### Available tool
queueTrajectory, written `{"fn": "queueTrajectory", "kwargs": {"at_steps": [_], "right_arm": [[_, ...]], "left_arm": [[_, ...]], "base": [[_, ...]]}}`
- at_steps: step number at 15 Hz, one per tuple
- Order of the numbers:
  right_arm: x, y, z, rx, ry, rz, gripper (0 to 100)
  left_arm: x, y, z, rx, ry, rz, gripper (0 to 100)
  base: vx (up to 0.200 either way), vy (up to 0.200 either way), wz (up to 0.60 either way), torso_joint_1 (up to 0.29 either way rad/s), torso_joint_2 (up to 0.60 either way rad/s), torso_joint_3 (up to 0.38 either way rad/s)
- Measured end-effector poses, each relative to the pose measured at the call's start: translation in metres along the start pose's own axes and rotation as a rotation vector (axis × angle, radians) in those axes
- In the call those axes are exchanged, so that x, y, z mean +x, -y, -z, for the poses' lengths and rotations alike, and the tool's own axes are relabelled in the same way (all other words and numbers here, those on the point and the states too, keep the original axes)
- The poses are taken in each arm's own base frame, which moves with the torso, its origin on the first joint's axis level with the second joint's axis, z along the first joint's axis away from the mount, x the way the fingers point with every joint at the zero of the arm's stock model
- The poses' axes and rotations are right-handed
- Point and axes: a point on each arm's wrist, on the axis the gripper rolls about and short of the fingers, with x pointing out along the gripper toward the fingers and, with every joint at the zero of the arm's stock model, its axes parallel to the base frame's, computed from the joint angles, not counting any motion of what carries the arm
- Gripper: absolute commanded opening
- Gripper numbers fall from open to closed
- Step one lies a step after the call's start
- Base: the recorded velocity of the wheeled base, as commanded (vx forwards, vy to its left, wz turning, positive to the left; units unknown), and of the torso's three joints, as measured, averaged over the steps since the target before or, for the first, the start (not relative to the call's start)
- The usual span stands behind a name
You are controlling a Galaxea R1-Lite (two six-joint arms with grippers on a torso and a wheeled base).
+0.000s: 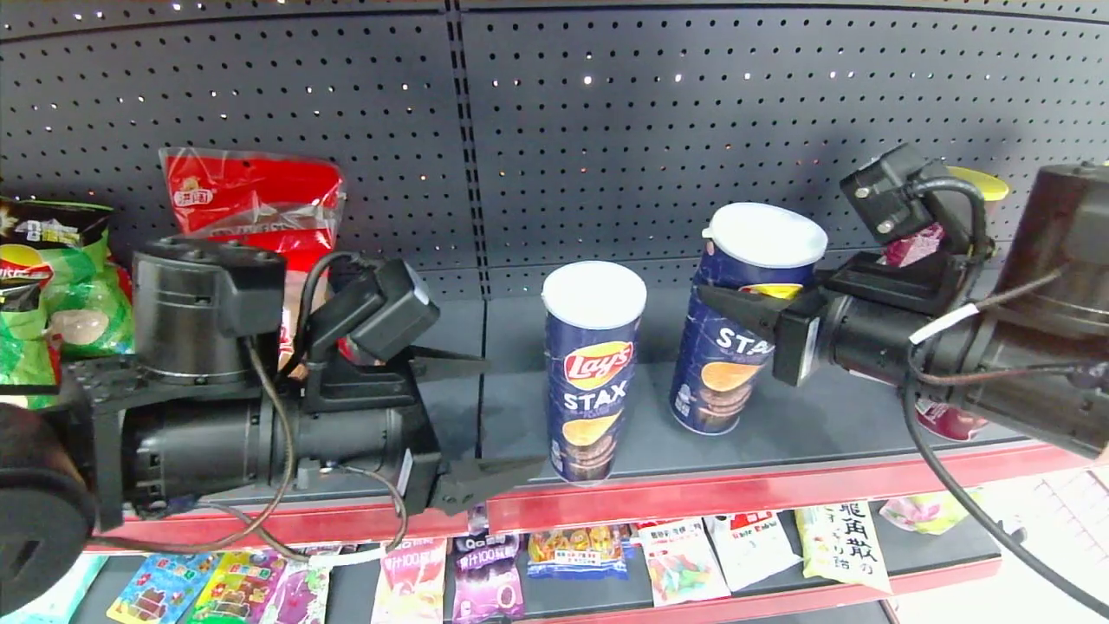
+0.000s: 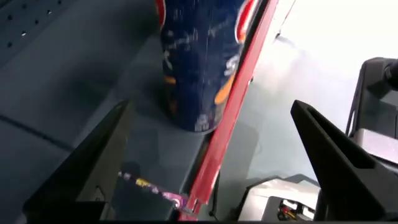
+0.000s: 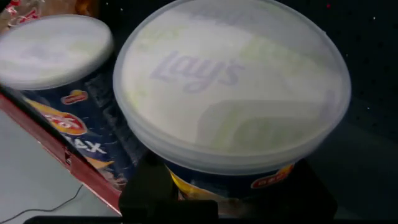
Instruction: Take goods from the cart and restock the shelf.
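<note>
Left gripper (image 1: 511,416) sits closest, at the shelf's front edge with its jaws spread wide and nothing between them. One finger lies over the shelf (image 1: 780,425), the other along the red lip (image 1: 780,481). Just beyond its fingertips stands the upright can (image 1: 593,373) - blue, white lid, at the very front of the board beside the lip.

Right gripper (image 1: 749,303) is clamped around the tilted can (image 1: 719,381) just under its white lid. This can leans with its top towards the robot's right. Its base is down at the board, though I cannot tell whether it rests there or hangs just off it. It is near the upright can, farther back, and the two stand apart.

On the left of the shelf a red bag (image 1: 251,204) leans against the pegboard (image 1: 650,130), with a green bag (image 1: 52,277) at the far left. Behind the right arm, a red can (image 1: 953,425) is partly hidden. Packets (image 1: 693,555) lie in a row on the lower shelf.
</note>
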Motion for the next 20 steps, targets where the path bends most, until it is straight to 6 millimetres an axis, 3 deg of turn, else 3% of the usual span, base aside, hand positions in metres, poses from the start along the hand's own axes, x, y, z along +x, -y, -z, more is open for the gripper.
{"fn": "queueTrajectory", "kwargs": {"at_steps": [5,8,11,20], "right_arm": [[0.051,0.018,-0.004,0.005,0.004,0.021,0],[0.086,0.022,-0.014,0.002,0.044,0.021,0],[0.113,0.018,-0.010,0.007,0.046,-0.007,0],[0.148,0.006,-0.001,0.041,0.043,-0.064,0]], "left_arm": [[-0.038,0.011,0.016,-0.018,0.004,-0.053,100],[-0.058,0.012,0.018,-0.038,0.026,-0.126,100],[-0.071,0.016,0.016,-0.076,0.056,-0.163,100],[-0.081,0.022,0.018,-0.081,0.073,-0.189,100]], "base": [[0.000,0.000,0.00,0.000,0.00,0.000],[0.000,0.000,0.00,0.000,0.00,0.000],[0.000,0.000,0.00,0.000,0.00,0.000],[0.000,0.000,0.00,0.000,0.00,0.000]]}}
